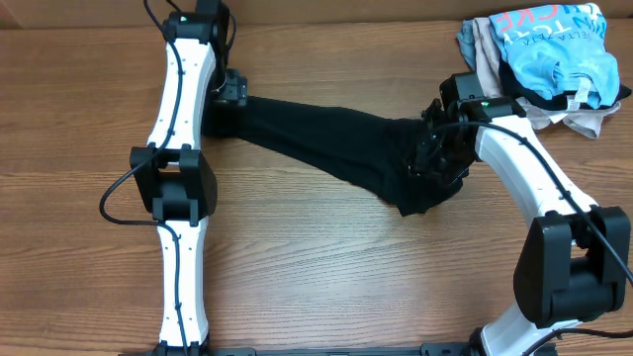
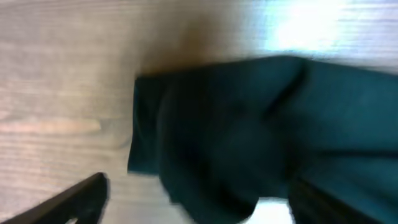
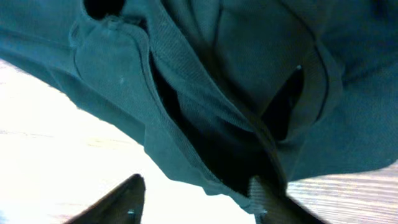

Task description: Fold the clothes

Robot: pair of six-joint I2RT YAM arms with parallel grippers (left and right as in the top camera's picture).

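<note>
My right gripper [image 3: 196, 186] gapes, bunched folds of the black T-shirt [image 1: 326, 138] resting against one finger; my left gripper [image 2: 199, 186], opened wider, hovers over its other end. The shirt lies roped across the table [image 1: 316, 267]; closing now could pinch several layers.

The overhead camera looks straight down on the table [image 1: 316, 287] from far, so the whole black shirt [image 1: 326, 143] is seen. The left wrist camera is very near the shirt's left end [image 2: 249, 130], facing down, blurred. The right wrist camera is close against the right end [image 3: 205, 93]. All three views share the shirt.
</note>
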